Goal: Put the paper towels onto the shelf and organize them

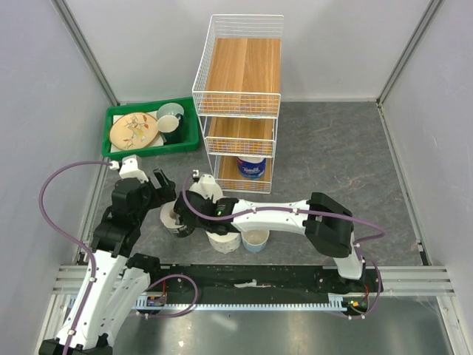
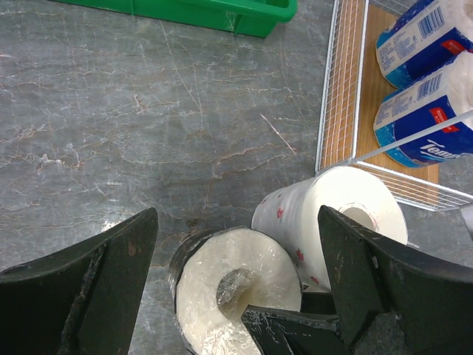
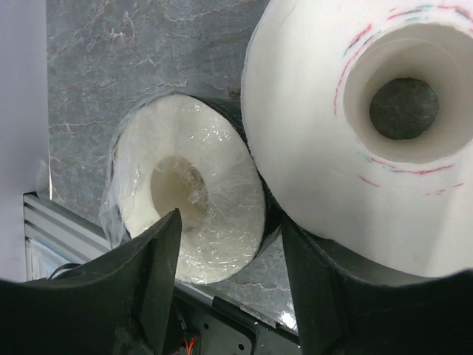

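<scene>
The shelf [image 1: 244, 103] stands at the back, with two blue-wrapped paper towels [image 2: 425, 37] on its bottom board. A dark-wrapped roll under clear film [image 2: 222, 296] stands on the table [image 1: 332, 163] and also shows in the top view [image 1: 176, 220]. A red-patterned roll [image 2: 325, 214] lies beside it. My left gripper [image 2: 238, 222] is open above these two. My right gripper [image 3: 233, 244] is open and astride the dark-wrapped roll's [image 3: 199, 200] wall, one finger at the core. A big white roll [image 3: 318, 111] touches its other finger.
A green tray [image 1: 114, 115] of dishes sits at the back left. Another white roll [image 1: 224, 238] and a pale blue cup [image 1: 256, 239] stand near the front rail, under my right arm. The shelf's wire corner [image 2: 325, 148] is close to the patterned roll.
</scene>
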Available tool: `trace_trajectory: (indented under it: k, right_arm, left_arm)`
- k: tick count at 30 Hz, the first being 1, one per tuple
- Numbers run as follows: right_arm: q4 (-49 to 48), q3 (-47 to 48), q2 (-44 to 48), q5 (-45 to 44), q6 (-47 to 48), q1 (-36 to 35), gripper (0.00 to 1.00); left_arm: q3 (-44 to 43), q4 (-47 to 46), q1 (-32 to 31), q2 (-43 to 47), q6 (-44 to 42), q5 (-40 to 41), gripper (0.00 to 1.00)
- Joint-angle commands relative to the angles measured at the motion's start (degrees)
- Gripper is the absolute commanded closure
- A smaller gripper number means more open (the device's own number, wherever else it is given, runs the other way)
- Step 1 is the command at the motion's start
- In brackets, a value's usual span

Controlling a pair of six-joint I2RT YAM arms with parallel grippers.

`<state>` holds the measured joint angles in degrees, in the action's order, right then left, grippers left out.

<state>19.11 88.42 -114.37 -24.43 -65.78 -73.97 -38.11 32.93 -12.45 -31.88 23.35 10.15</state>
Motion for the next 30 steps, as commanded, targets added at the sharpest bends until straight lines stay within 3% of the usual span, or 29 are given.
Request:
trace_trajectory:
  k: [1,7,10,15,30]
  right_arm:
    - [3.7,1.8,-2.4,-1.9,0.2,-0.3,0.38]
    - [4.4,1.9,-2.1,-3.3,0.9,-0.3,0.57]
    - [1.7,0.9,-0.2,-3.4,2.1,-0.3,0.61]
    - [-5.0,-3.0,3.2,0.1,5.3,-0.3,0.63]
    - [-6.9,-11.3,22.3,1.0,8.6,-0.6,0.65]
  left_arm:
    - [-1.5,-1.4,0.3,0.0,0.8,-0.4,0.04]
    - [-1.4,-1.4,0.3,-0.1,0.7,-0.5,0.04]
    - [-1.4,-1.5,0.4,0.0,0.7,-0.4,0.04]
    - [-1.4,-1.5,0.3,0.0,0.7,-0.1,0.04]
    - [-1.4,-1.7,0.3,0.1,0.7,0.2,0.04]
